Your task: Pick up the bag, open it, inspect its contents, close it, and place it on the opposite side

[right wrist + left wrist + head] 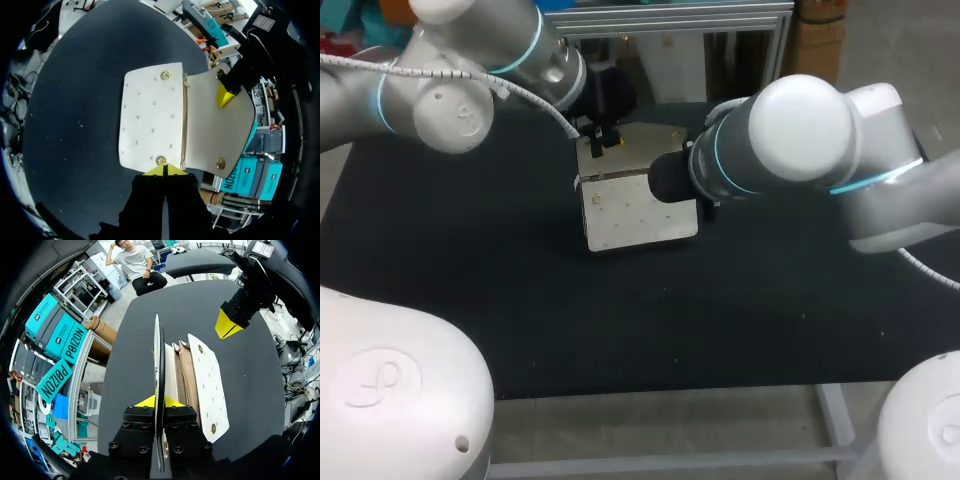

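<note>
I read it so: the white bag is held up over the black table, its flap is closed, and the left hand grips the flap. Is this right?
Not quite. The flap is open, folded back from the white bag, as the right wrist view shows. The rest holds: the bag is held up over the black table, and the left hand grips the flap.

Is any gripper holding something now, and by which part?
The left gripper holds the bag by the edge of its open flap. The right gripper is at the bag's side; whether it grips cannot be told.
</note>
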You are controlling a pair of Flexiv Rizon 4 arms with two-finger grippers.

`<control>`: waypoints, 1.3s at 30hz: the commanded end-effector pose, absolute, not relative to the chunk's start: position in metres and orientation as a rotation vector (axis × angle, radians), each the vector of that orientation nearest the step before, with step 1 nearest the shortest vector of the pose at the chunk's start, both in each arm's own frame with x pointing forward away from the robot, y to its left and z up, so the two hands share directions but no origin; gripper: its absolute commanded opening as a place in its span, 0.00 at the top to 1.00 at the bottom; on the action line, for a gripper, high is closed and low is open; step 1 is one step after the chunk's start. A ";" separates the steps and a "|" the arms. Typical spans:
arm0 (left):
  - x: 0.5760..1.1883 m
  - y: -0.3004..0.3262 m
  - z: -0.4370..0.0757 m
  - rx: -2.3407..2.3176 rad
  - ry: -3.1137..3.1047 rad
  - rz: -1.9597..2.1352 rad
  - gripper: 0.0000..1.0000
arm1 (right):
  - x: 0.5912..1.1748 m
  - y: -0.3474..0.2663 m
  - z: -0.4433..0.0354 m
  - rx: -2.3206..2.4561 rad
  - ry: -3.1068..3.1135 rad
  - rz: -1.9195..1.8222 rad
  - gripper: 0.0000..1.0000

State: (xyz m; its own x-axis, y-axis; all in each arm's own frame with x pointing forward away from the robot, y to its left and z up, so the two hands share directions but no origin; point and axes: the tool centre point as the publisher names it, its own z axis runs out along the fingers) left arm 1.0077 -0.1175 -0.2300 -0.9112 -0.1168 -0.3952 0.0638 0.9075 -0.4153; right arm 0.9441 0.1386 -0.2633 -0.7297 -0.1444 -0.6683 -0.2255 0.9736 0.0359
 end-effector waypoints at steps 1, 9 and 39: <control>1.005 -0.111 -0.231 -0.008 2.665 -0.659 1.00 | 0.952 0.126 -0.267 -0.231 2.373 0.178 1.00; 0.999 -0.115 -0.232 0.021 2.699 -0.684 1.00 | 0.967 0.126 -0.269 -0.217 2.359 0.207 1.00; 0.993 -0.122 -0.232 -0.027 2.763 -0.765 1.00 | 1.006 0.171 -0.289 -0.265 2.383 0.299 1.00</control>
State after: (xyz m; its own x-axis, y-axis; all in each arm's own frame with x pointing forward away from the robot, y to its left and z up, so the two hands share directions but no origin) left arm 0.9911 -0.1203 -0.2332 -0.9602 -0.0929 -0.2634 0.0545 0.8627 -0.5028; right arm 0.9974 0.1634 -0.2830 -0.7236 -0.1037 -0.6824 -0.2695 0.9526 0.1410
